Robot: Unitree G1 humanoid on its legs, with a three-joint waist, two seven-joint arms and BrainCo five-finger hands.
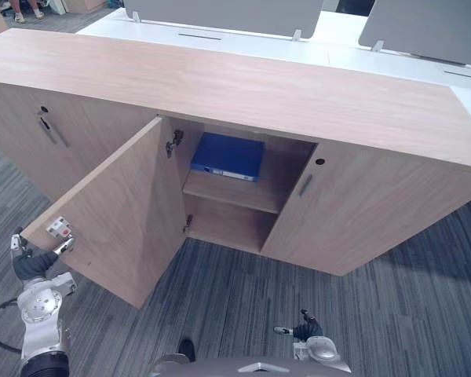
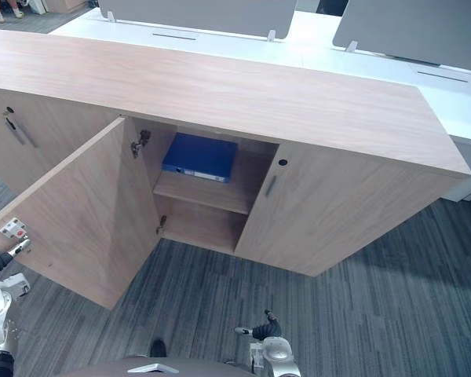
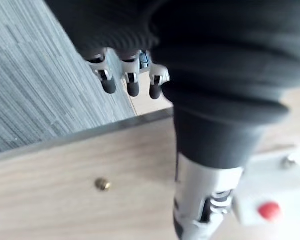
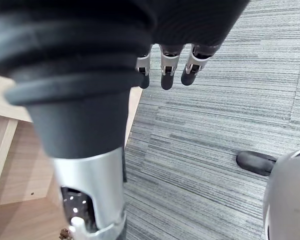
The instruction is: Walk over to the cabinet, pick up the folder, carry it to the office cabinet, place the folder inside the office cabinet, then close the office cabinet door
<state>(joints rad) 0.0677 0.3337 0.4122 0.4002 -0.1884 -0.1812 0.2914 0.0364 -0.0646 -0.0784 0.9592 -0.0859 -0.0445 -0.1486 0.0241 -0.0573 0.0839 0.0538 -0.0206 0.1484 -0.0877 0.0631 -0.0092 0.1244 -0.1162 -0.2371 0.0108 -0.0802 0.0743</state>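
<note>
Folder [image 1: 228, 155] shelved; door [image 1: 118, 212] wide open.
Left hand [image 1: 30, 263], fingers loose and empty, sits beside the door's free edge, lower left; right hand [image 1: 304, 330] likewise loose.

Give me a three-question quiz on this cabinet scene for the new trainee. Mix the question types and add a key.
1. True or false: the blue folder lies on the upper shelf inside the office cabinet.
2. Choose one. The left hand is at:
A. the outer edge of the open door
B. the folder's spine
C. the handle of the closed door on the right
3. Fill in: the right hand hangs low, holding nothing, above the grey ____.

Key: 1 true; 2 A; 3 carpet.
</note>
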